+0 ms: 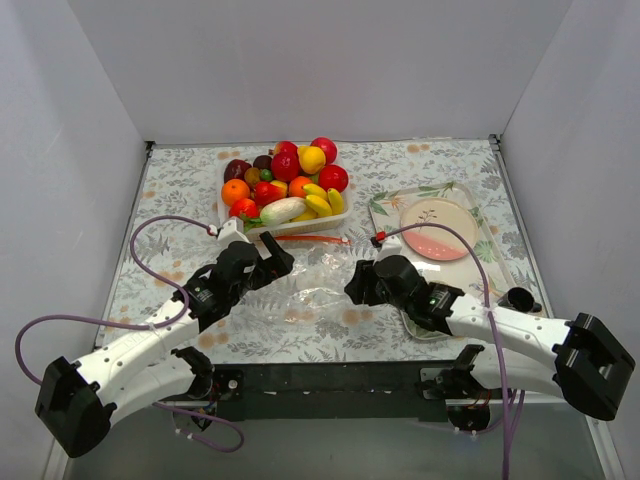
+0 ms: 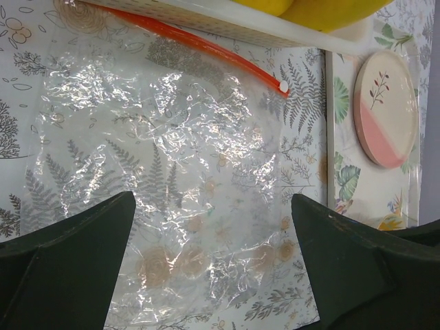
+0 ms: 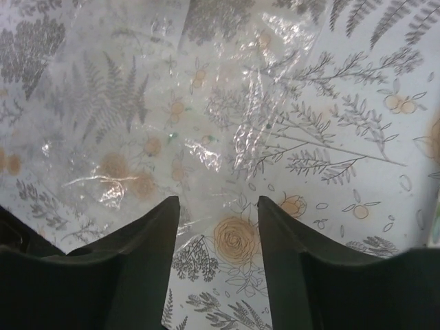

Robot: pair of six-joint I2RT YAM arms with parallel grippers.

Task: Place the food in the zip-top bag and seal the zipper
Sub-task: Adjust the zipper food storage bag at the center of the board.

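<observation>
The empty bag lay flat on the desk, zipper toward the food. The left gripper gaped wide and the right gripper narrower, both empty, likely poised to open it.

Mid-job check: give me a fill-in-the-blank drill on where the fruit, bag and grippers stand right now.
1. The toy fruit is all piled in the white ____.
2. The clear bag lies flat with ____ fruit inside it.
3. The pink-and-cream plate rests on a ____.
4. The left gripper and right gripper both hover over the bag with jaws ____.
Missing words: basket; no; tray; open.
</observation>
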